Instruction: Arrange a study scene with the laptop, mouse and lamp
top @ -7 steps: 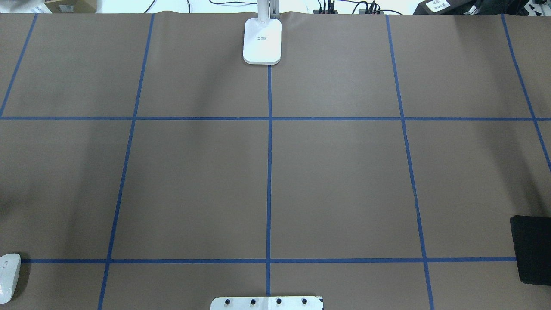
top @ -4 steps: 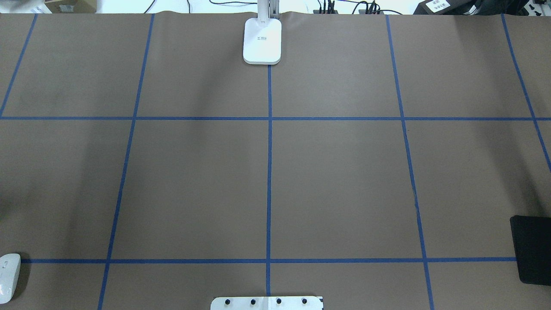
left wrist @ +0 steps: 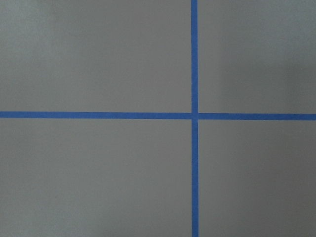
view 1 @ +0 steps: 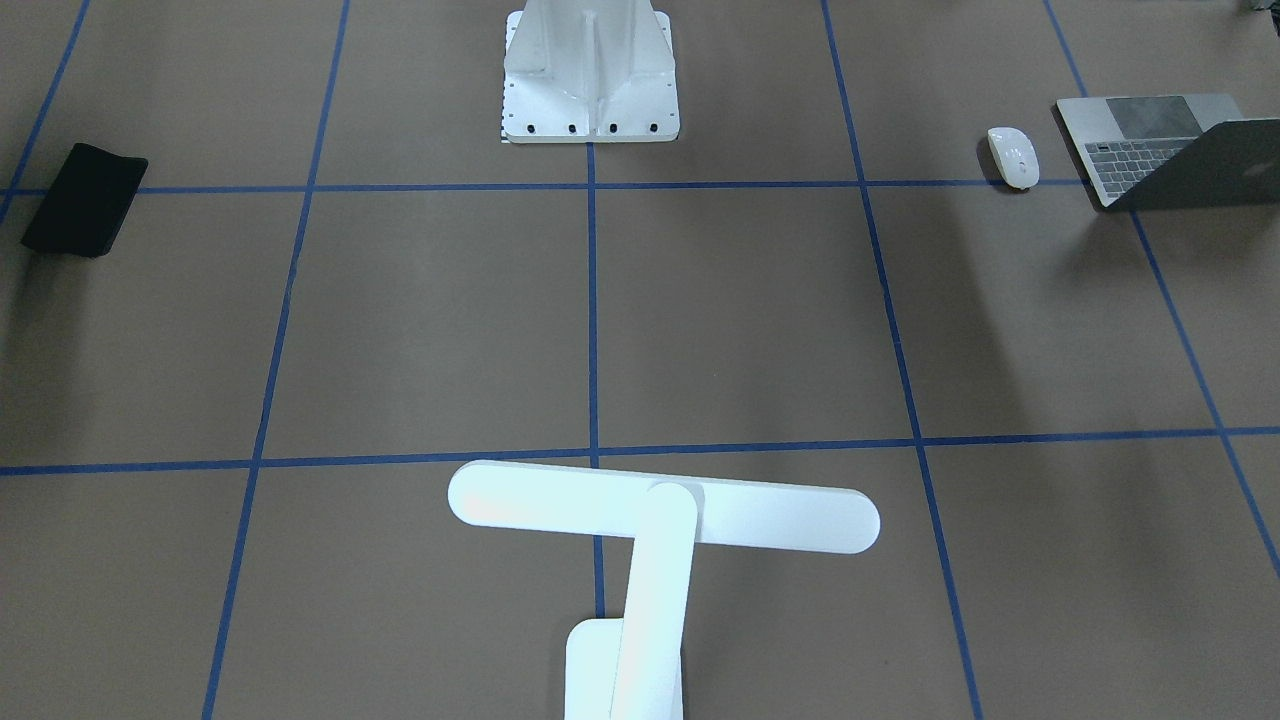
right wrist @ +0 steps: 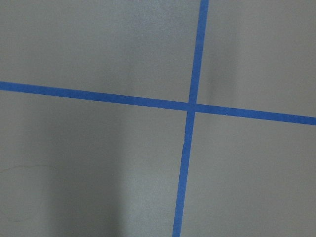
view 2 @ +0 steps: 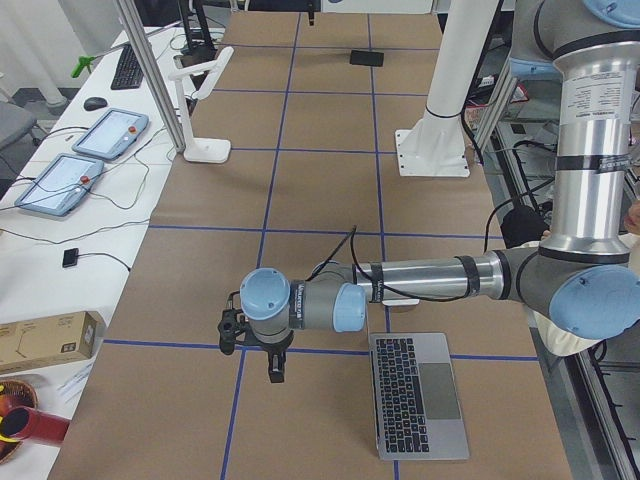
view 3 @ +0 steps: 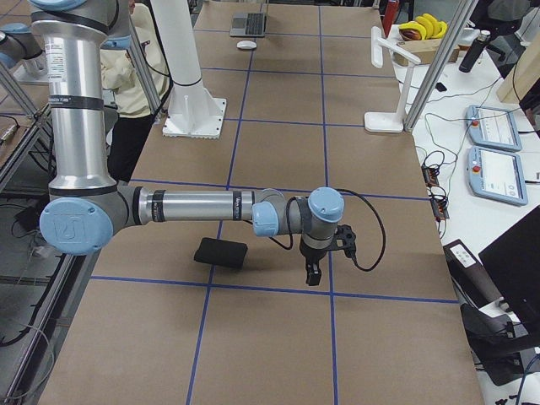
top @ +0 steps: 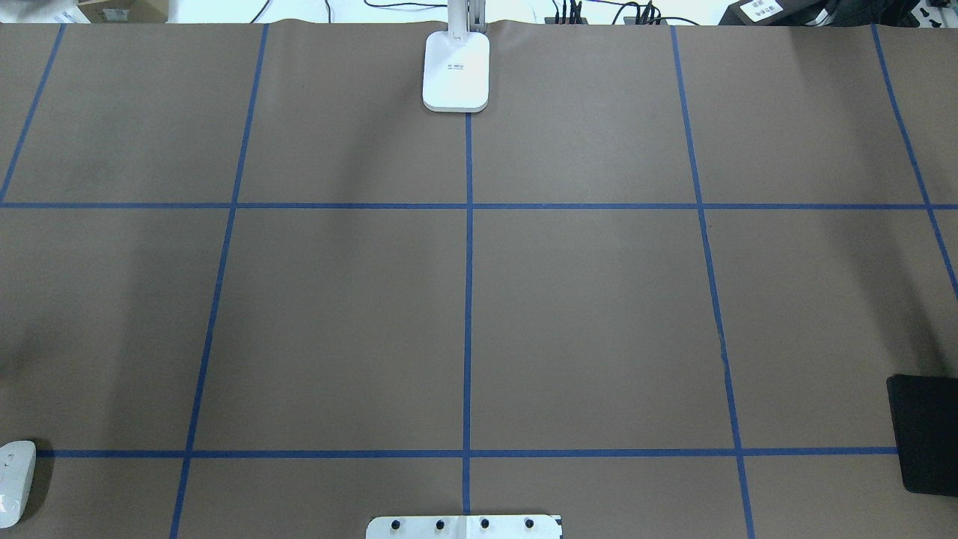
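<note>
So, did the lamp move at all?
No. The lamp stands at the far end of the middle blue line, same as before.

Pale apple-shaped logo on lid of slim space-grey metal laptop. Small dark print on white desk lamp base: unreadable.

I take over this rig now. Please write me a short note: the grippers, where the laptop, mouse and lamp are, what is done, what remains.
Left gripper: hangs over bare table near the laptop; open or shut cannot be told.
Right gripper: hangs over bare table near the black pad; same doubt.
Laptop: open, at the robot's left end; mouse beside it, not touching.
Lamp: upright at the far edge, centre.
Done: nothing grouped yet.
Left: probably bring laptop and mouse toward the lamp.
</note>
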